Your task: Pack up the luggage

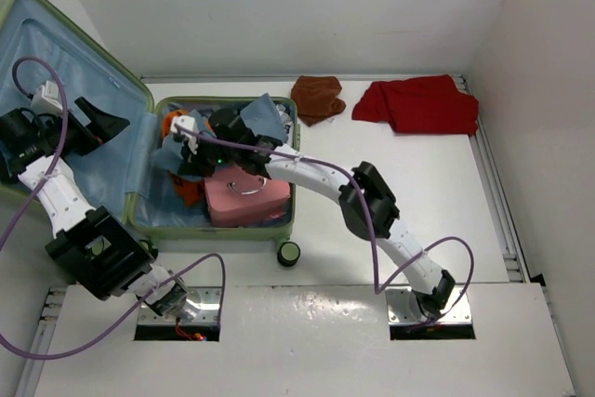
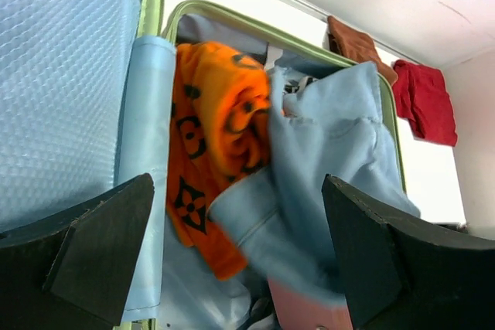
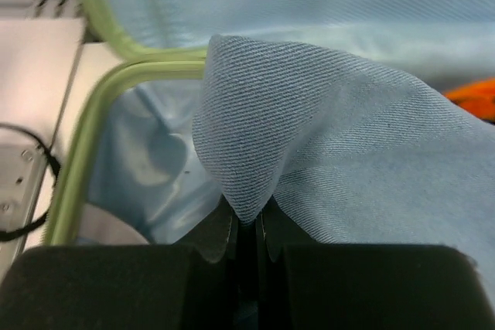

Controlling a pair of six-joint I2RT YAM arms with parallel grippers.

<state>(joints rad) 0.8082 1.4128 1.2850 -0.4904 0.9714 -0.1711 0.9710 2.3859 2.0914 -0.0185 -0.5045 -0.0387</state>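
Observation:
The pale-green luggage (image 1: 216, 232) lies open, its blue-lined lid (image 1: 88, 58) leaning up at the left. Its base holds an orange patterned cloth (image 1: 173, 124), a pink boxy case (image 1: 246, 198) and a light blue denim garment (image 1: 270, 116). My right gripper (image 1: 242, 125) reaches into the base and is shut on a fold of the denim (image 3: 325, 129), pinched between the pads (image 3: 247, 226). My left gripper (image 1: 104, 120) hangs open and empty in front of the lid. In the left wrist view the open left gripper (image 2: 240, 268) frames the orange cloth (image 2: 220, 121) and the denim (image 2: 325, 144).
A brown cloth (image 1: 318, 97) and a red cloth (image 1: 418, 104) lie on the white table behind the luggage, to the right. A black-and-green wheel (image 1: 289, 253) sticks out at the near corner of the luggage. The green rim (image 3: 85, 137) runs close beside the right gripper.

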